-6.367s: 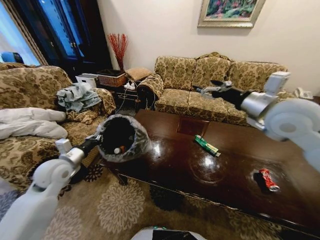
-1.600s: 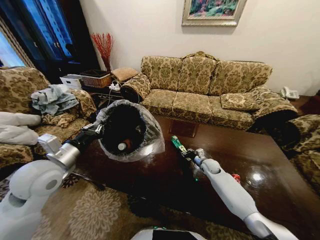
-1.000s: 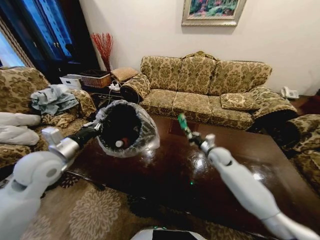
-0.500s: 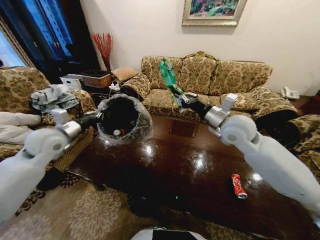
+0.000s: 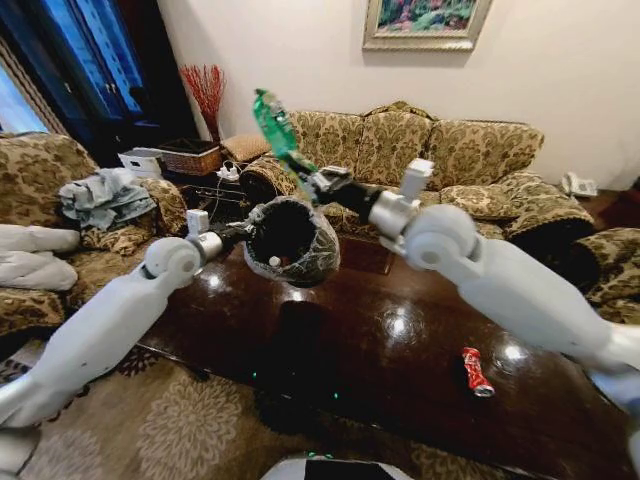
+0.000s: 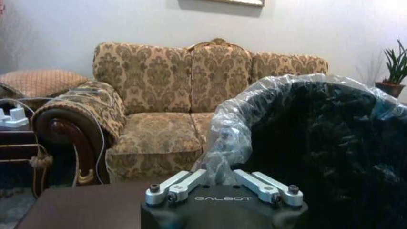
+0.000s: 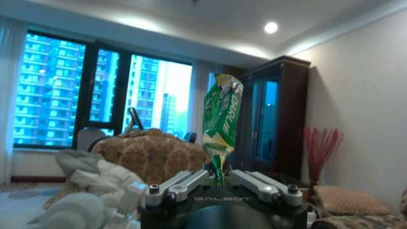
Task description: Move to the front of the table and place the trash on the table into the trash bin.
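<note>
Green wrapper [image 5: 272,124] pinched by its lower end in the right hand [image 5: 311,180], standing upright above and just behind the trash bin [image 5: 292,240]. Black bin, lined with crinkled clear plastic, gripped at its rim by the left hand [image 5: 247,230], tilted with the mouth facing the camera, held in the air over the far edge of the table [image 5: 400,350]. Small pale item inside. Crushed red can [image 5: 475,371] lying on the glossy table, well apart to the right.

Home living room: patterned sofa [image 5: 400,160], framed painting [image 5: 425,22].
</note>
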